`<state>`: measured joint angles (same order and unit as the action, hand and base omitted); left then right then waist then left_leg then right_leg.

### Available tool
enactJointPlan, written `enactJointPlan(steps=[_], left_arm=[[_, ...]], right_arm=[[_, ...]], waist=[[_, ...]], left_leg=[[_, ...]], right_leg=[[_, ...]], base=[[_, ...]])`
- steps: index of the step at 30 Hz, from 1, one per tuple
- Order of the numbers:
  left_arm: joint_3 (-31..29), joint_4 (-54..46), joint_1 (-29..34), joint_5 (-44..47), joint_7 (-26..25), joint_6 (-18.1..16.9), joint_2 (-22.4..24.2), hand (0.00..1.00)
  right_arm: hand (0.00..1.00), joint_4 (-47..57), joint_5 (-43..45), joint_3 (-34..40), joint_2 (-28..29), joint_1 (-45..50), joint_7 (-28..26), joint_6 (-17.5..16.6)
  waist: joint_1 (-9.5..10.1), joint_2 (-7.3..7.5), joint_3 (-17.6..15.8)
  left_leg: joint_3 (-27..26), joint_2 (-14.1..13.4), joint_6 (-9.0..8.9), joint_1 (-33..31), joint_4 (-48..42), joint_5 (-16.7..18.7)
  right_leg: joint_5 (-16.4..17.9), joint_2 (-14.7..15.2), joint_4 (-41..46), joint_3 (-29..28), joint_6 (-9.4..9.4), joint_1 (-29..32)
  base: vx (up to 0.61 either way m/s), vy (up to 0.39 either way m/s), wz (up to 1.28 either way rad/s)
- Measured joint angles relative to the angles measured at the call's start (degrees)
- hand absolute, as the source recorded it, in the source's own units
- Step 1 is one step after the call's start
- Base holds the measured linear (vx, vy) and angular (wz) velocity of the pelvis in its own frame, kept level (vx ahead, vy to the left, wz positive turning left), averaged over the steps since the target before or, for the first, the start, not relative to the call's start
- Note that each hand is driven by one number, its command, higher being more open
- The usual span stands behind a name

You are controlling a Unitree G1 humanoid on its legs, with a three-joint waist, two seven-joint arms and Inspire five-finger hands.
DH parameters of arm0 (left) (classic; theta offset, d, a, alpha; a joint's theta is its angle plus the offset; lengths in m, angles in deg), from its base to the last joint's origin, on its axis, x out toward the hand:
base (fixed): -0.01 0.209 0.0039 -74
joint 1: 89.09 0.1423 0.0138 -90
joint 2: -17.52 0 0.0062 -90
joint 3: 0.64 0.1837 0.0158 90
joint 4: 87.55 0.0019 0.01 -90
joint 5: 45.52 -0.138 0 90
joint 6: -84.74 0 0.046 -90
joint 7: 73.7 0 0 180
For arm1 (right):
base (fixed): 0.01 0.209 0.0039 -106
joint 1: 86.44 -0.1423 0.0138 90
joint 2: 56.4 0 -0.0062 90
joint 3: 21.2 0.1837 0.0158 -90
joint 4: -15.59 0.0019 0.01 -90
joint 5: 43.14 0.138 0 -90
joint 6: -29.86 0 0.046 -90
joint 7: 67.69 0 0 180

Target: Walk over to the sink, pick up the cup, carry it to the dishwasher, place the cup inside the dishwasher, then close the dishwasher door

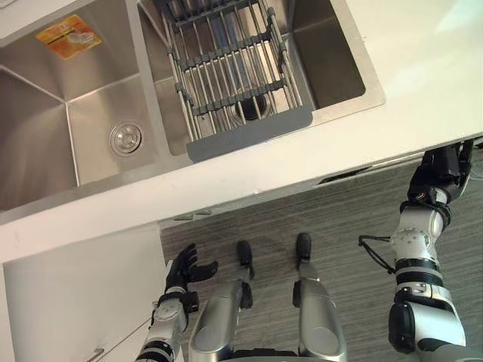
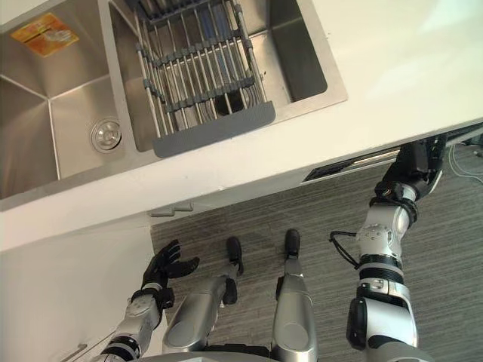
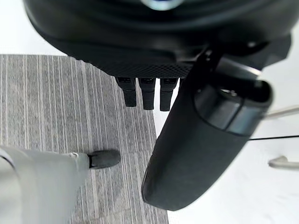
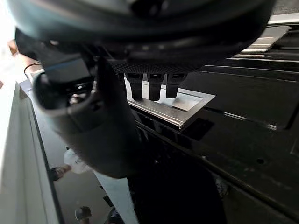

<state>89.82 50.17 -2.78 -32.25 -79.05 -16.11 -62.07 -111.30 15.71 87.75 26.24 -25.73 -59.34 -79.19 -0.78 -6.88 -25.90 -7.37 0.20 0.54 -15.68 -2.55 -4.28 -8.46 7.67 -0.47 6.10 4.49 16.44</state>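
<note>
The dishwasher door [image 4: 243, 107], dark and glossy, lies just past the right robot hand [image 1: 444, 172] under the counter [image 1: 317, 151] edge. Its fingers [image 4: 154, 86] reach out straight, grasping nothing; whether they touch the door is unclear. The left robot hand [image 1: 189, 268] hangs released above the floor [image 1: 339, 226].

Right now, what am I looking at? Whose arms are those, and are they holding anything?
That is a walking robot with two silver arms. Two pictures come from cameras in its head, looking down; two come from its wrists. Below lies a white countertop with a steel double sink, and a grey wire rack sits in one basin. The left robot hand hangs open by a white cabinet. The right robot hand reaches under the counter edge towards a shiny black panel, probably the dishwasher. Both hold nothing.
</note>
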Motion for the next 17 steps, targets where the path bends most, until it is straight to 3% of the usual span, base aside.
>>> enactJointPlan(steps=[4,9,11,17], left_arm=[[0.0,0.1,0.0,-0.1,0.4,0.1,-0.1,0.90],[0.0,0.2,0.1,-1.3,0.4,0.3,-0.4,0.90],[-0.2,0.3,0.8,-1.5,0.4,0.7,-1.2,0.90],[-4.0,0.3,4.2,-3.4,0.9,0.9,-3.2,0.90]], right_arm=[[0.90,-3.3,-5.2,-0.3,-0.8,0.7,-0.7,2.5],[0.90,-3.2,-20.0,-4.3,1.6,9.3,-1.9,7.3],[0.90,-3.2,-31.5,-4.7,7.1,16.2,-2.0,10.1],[0.90,-5.9,-46.4,-4.6,14.3,30.7,-2.0,12.6]], waist=[[0.03,0.05,0.0],[0.06,1.11,0.6],[0.36,2.80,2.6],[0.26,7.46,9.5]], left_leg=[[0.7,-0.2,-0.45,1.2,0.9,-0.8],[2.3,-0.7,-1.08,3.4,2.3,-1.2],[3.5,-0.9,-1.39,5.3,3.6,-1.2],[5.5,-0.2,-1.45,10.4,7.5,-1.1]], right_leg=[[-0.1,-0.2,-0.8,0.9,-0.30,-1.5],[0.7,-0.8,-0.7,2.8,-0.08,-3.8],[1.9,-1.0,-0.7,4.2,-0.15,-5.9],[4.3,-0.4,-0.7,6.6,0.39,-10.4]], base=[[-0.02,-0.012,0.11],[0.05,-0.021,0.17],[0.11,-0.029,0.27],[0.14,0.000,0.20]])
